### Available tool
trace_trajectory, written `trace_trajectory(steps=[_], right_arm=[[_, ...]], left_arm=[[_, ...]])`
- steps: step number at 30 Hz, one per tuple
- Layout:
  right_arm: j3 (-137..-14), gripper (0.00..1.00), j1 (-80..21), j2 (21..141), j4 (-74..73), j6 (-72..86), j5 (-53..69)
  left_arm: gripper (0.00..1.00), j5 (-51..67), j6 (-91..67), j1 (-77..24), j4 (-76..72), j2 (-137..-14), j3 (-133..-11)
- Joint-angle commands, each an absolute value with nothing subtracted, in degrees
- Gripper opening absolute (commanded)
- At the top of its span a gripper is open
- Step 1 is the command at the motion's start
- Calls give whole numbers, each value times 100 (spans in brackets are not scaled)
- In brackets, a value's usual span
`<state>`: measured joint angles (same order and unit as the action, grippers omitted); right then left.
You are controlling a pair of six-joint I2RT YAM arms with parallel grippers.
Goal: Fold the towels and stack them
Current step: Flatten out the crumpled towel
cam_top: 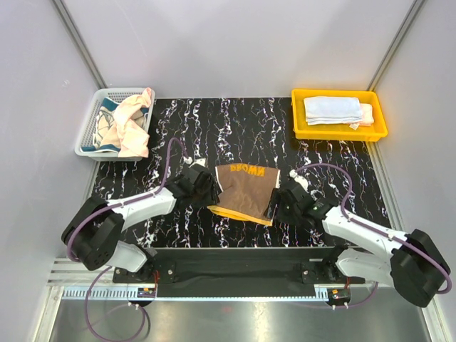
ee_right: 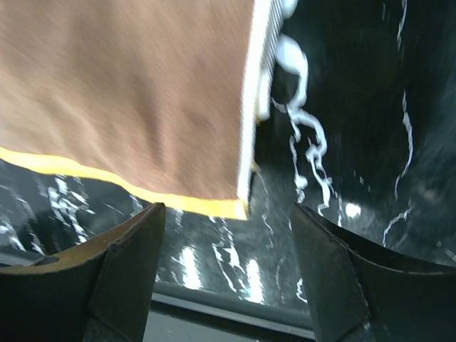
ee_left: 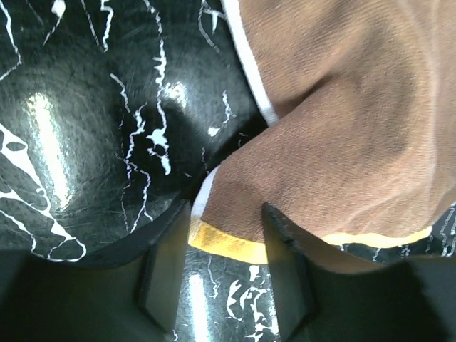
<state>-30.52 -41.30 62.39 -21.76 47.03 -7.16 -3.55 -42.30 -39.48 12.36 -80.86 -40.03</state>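
Note:
A brown towel [cam_top: 246,191] with an orange-yellow border lies folded on the black marbled table, with mirrored lettering along its far edge. My left gripper [cam_top: 206,187] is at its left edge. In the left wrist view the left gripper [ee_left: 224,214] is open, and the towel's yellow-bordered corner [ee_left: 235,246] lies on the table between the fingers. My right gripper [cam_top: 279,203] is at the towel's right edge. In the right wrist view the right gripper [ee_right: 228,210] is wide open, with the brown towel's near corner [ee_right: 142,107] just ahead of it and untouched.
A white mesh basket [cam_top: 89,128] at the back left holds a crumpled pink towel [cam_top: 134,121] and a cream-teal one [cam_top: 105,121]. A yellow tray [cam_top: 338,135] at the back right holds a folded pale towel [cam_top: 331,109] on another pinkish one [cam_top: 366,114].

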Motion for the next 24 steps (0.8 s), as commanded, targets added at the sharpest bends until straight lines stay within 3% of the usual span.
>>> trace_trajectory(steps=[1,5,9,13,16,18,21,24], right_arm=[[-2918,77,-4254,6371,-1987,5097,-686],[-2883,76,-4350,6626,-1776,5168,-686],[-2900,67,-4473,7021,-1565,5194,-703],[-2988,64,-4702,7365,-1441,5290,-773],[-2980,59,-4807,7655,-1336,5370,-782],[-2962,44,-4816,7743,-1336,5379,-773],[-2909,34,-4816,7665,-1397,5388,-861],[-2944,33,-4816,7419,-1713,5361,-1010]], left_arm=[[52,-255,-4307,-3964,1195,-8121,-4052],[55,-483,-4333,-3973,1415,-8060,-4017],[55,-449,-4377,-3973,1292,-8024,-3850],[54,-343,-4430,-3973,1169,-8138,-3788],[48,-378,-4456,-3973,1151,-8113,-3744],[44,-396,-4465,-3973,1151,-8095,-3735],[36,-413,-4465,-3973,1221,-8025,-3762],[33,-404,-4403,-3973,1362,-7972,-3849]])
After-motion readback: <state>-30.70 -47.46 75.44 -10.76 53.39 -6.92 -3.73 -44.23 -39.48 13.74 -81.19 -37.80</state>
